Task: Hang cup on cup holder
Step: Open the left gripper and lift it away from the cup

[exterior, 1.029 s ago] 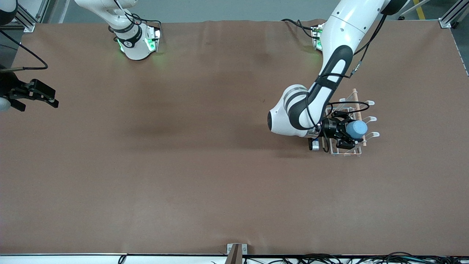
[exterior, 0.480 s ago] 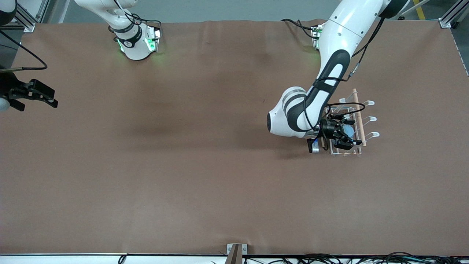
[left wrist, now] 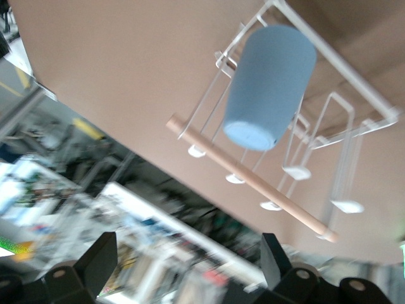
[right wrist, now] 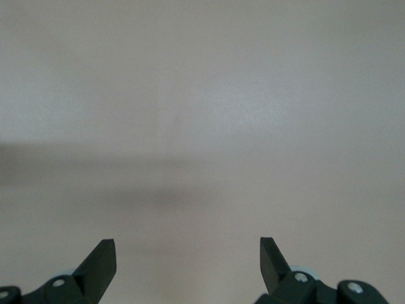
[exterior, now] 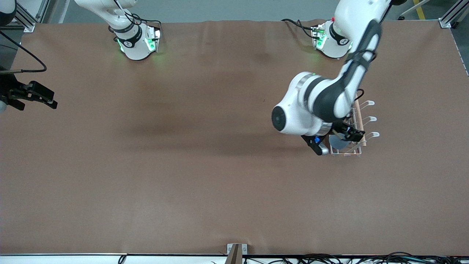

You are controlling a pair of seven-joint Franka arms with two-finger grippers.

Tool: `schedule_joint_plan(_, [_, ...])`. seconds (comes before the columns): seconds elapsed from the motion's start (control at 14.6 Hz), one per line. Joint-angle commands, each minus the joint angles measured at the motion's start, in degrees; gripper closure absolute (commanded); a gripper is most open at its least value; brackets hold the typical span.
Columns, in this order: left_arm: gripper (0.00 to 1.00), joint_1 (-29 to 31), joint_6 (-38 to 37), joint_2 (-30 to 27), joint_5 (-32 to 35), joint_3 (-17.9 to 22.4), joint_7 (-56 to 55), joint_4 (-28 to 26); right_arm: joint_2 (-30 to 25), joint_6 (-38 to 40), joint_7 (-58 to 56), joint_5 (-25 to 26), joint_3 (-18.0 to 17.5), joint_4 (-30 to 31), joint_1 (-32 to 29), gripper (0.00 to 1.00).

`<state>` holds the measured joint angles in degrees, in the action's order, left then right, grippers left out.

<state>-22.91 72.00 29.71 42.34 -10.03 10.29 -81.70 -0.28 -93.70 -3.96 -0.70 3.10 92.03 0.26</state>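
Note:
The light-blue cup (left wrist: 269,88) sits mouth-down over a prong of the white wire cup holder (left wrist: 342,63), beside its wooden rod (left wrist: 253,180). In the front view the cup (exterior: 337,142) shows on the holder (exterior: 351,151) at the end nearer the camera, partly hidden by the left arm. My left gripper (exterior: 352,134) is over the holder, open and empty (left wrist: 188,253), apart from the cup. My right gripper (exterior: 38,102) waits open and empty at the right arm's end of the table; its wrist view (right wrist: 188,253) shows only bare table.
The brown table cover (exterior: 183,165) spreads wide around the holder. The arm bases (exterior: 135,44) stand at the edge farthest from the camera. Cables run along the edge nearest the camera.
The left gripper lowered the cup onto the holder, let it go and opened. Its wrist then turned and lifted off the cup. The right arm barely moved.

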Motion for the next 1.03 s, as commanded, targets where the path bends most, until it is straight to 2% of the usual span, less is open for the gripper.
schedule_joint_plan(0.0, [0.00, 1.8, -1.5, -3.1, -5.6, -0.2, -7.4, 5.0, 0.5, 0.0, 1.5, 1.1, -0.5, -0.7, -0.6, 0.00])
schedule_joint_plan(0.14, [0.00, 6.3, -1.2, -7.5, -12.1, -0.3, -14.7, 6.7, 0.5, 0.1, 1.5, 1.1, -0.5, -0.7, -0.6, 0.00])
schedule_joint_plan(0.27, [0.00, 11.9, 0.0, -10.2, -18.8, -0.6, -16.0, 10.1, 0.6, 0.0, 1.5, 1.1, -0.5, -0.7, -0.6, 0.00])
schedule_joint_plan(0.69, [0.00, 17.9, 3.7, -18.3, -22.4, -0.3, -15.3, 11.6, 0.7, -0.1, 1.4, 1.1, -0.5, -0.7, -0.6, 0.00])
schedule_joint_plan(0.96, [0.00, 29.9, 3.8, -22.1, -39.8, -0.5, -14.6, 11.2, 1.1, -0.2, 1.2, 1.1, -0.5, -0.7, -0.7, 0.00])
